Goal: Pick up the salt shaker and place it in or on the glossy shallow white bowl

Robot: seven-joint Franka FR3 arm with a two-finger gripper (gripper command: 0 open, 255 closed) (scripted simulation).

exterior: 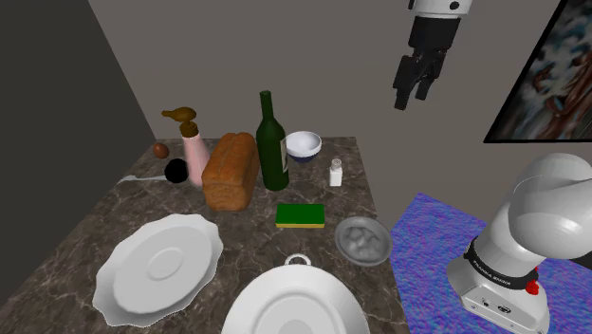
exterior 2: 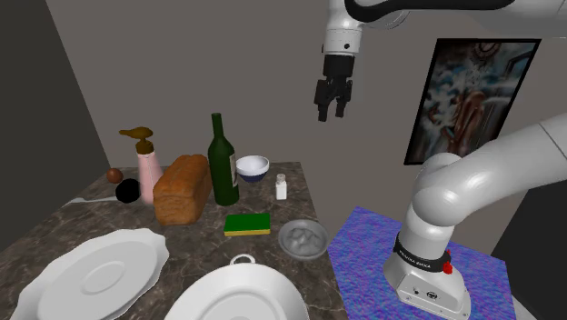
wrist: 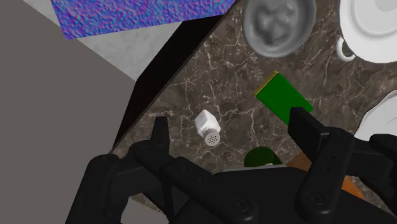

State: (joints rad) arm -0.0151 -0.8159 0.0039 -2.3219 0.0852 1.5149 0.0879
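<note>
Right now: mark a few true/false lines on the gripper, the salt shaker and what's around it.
1. The gripper is open and holds nothing. True.
2. The salt shaker lies on its side. False: it stands upright on the table.
3. The shaker sits inside the grey bowl. False: it stands on the bare table, apart from that bowl.
4. A bread loaf stands right beside the green bottle. True.
5. The gripper is down at the shaker. False: it hangs high above the table.
</note>
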